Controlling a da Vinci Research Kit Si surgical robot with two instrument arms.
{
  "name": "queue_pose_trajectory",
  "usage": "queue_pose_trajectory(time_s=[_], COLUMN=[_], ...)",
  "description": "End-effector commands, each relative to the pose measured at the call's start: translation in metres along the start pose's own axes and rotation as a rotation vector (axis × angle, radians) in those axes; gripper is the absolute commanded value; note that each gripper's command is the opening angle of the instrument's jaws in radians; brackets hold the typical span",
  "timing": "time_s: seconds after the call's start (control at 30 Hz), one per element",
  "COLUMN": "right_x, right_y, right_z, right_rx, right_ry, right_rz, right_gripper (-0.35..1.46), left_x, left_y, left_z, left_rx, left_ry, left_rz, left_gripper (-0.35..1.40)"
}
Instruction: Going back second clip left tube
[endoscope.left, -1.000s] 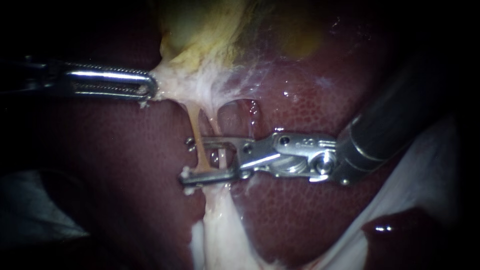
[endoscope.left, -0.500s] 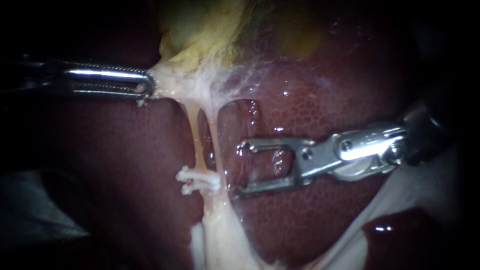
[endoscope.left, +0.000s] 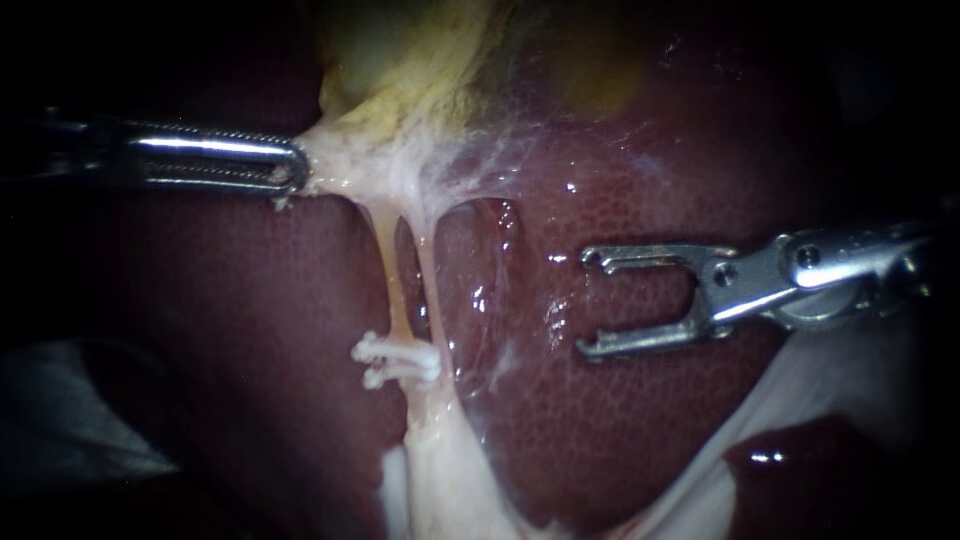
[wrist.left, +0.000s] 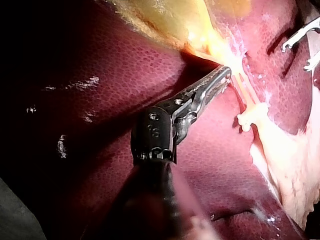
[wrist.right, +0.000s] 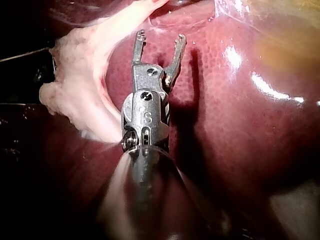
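The white plastic clip (endoscope.left: 395, 360) sits low on the thin pale left tube (endoscope.left: 390, 280), and the forked steel right instrument (endoscope.left: 588, 303), jaws spread and empty, stands well apart from it over the dark red liver (endoscope.left: 620, 430), so backing off looks nearly finished. The serrated steel left instrument (endoscope.left: 295, 170) pinches pale tissue (endoscope.left: 350, 165) below the yellowish gallbladder (endoscope.left: 400, 60); the right wrist view misses the clip, which the left wrist view shows
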Motion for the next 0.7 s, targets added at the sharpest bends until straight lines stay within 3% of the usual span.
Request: queue_pose_trajectory(time_s=[0.03, 0.3, 0.7], right_x=[-0.0001, -0.0002, -0.0004], right_y=[-0.0001, 0.0, -0.0001], right_z=[-0.0001, -0.0005, -0.001], right_rx=[0.001, 0.003, 0.005], right_ry=[0.0, 0.0, 0.0], right_rz=[0.0, -0.006, -0.007], right_gripper=[0.5, 0.5, 0.5], left_x=[0.0, -0.0007, -0.0033], left_y=[-0.0001, -0.0015, -0.0035], left_z=[0.0, 0.0012, 0.0061], left_rx=[0.0, 0.004, -0.003], left_ry=[0.0, 0.002, 0.0], left_rz=[0.0, 0.005, -0.001], left_gripper=[-0.35, -0.35, -0.35])
